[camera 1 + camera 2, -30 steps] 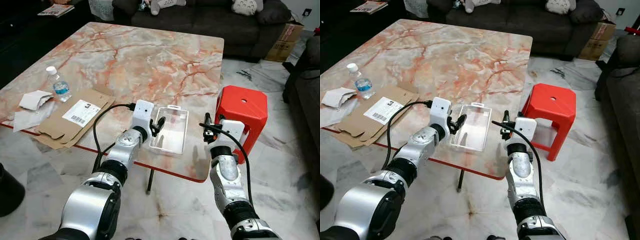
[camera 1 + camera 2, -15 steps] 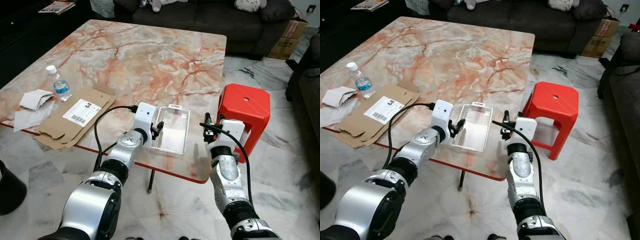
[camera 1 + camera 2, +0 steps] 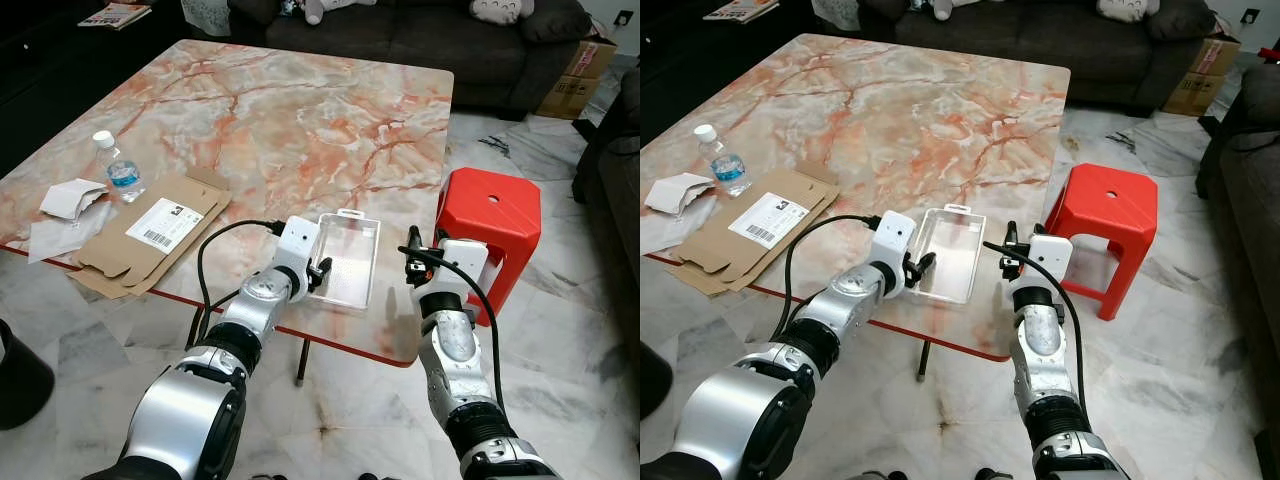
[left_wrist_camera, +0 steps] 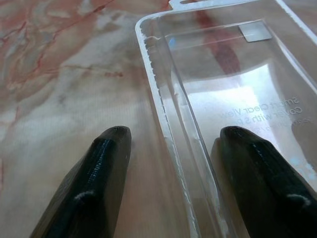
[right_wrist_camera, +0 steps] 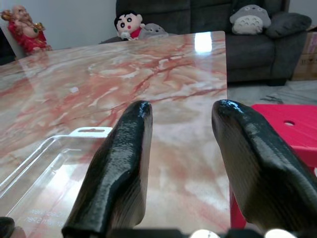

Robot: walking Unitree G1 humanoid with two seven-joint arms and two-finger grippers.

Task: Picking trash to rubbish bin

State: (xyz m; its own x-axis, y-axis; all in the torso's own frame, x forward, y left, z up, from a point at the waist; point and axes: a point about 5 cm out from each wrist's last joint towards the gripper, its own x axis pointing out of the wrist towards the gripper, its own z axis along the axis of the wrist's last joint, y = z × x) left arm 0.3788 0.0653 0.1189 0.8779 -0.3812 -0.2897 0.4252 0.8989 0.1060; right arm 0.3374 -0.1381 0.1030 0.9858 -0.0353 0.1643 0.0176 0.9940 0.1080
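Observation:
A clear plastic packaging tray [image 3: 348,258] lies on the marble table [image 3: 300,120] close to its front edge. My left gripper [image 3: 320,272] is low at the tray's near left rim and open. In the left wrist view one finger [image 4: 99,163] rests outside on the marble and the other finger [image 4: 257,163] is inside the tray [image 4: 237,84], so the rim runs between them. My right gripper [image 3: 412,255] stands open to the right of the tray, above the table's front right corner, with nothing between its fingers [image 5: 124,148].
A flattened cardboard box [image 3: 150,235], a small water bottle [image 3: 118,170] and crumpled white paper [image 3: 68,198] lie at the table's left. A red stool [image 3: 487,225] stands right of the table. A dark sofa [image 3: 400,30] runs along the back, with a cardboard box [image 3: 575,75] beside it.
My left gripper has slid forward and down along the tray's left side until its fingers straddle the rim. The right arm has hardly moved.

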